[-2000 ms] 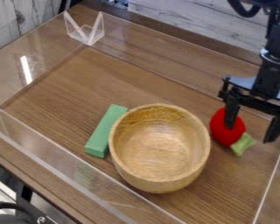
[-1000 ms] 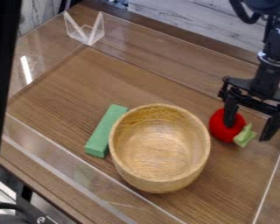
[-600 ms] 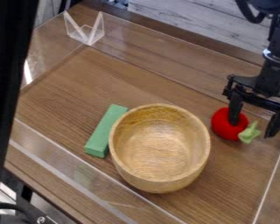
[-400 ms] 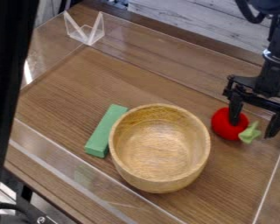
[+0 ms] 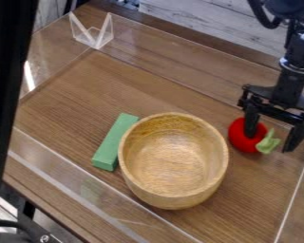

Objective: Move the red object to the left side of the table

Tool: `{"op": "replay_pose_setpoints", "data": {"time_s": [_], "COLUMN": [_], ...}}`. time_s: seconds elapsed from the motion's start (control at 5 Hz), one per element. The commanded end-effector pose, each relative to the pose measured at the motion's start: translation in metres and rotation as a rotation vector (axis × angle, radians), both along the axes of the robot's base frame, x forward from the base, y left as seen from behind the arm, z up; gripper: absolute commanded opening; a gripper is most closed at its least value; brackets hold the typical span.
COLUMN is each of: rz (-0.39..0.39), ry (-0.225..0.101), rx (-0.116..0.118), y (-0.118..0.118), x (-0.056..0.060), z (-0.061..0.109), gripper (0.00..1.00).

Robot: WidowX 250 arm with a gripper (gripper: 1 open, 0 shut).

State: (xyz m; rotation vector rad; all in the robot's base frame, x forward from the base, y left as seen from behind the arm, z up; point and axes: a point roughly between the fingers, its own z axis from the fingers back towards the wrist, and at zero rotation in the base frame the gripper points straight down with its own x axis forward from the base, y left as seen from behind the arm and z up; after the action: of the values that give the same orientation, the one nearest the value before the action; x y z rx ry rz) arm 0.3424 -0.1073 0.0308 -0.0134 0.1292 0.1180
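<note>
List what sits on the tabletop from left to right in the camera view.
Flat green block → wooden bowl → red strawberry-like toy, with the open tool straddling it at the far right.

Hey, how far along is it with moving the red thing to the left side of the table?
Early stage. Done: the open gripper is lowered over the red object, fingers straddling it. In hand: nothing gripped yet. Left: close, lift, carry it past the wooden bowl to the table's left side.
</note>
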Motion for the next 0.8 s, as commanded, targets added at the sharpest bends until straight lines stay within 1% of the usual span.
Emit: {"op": "replay_pose_setpoints", "data": {"time_s": [0.0,0.2,0.4,0.6], "rz": [0.009,-0.001,-0.014,-0.052], "ry": [-0.04,-0.036,-0.044,-0.085], "rx": [-0.008,-0.005,-0.008,-0.019], "y": [0.013,0.015,0.017,0.021], "x": [0.004,0.001,-0.003,-0.005], "z": [0.019,0.006,-0.004,0.022], "gripper": [1.0,0.0,0.0,0.0]}}
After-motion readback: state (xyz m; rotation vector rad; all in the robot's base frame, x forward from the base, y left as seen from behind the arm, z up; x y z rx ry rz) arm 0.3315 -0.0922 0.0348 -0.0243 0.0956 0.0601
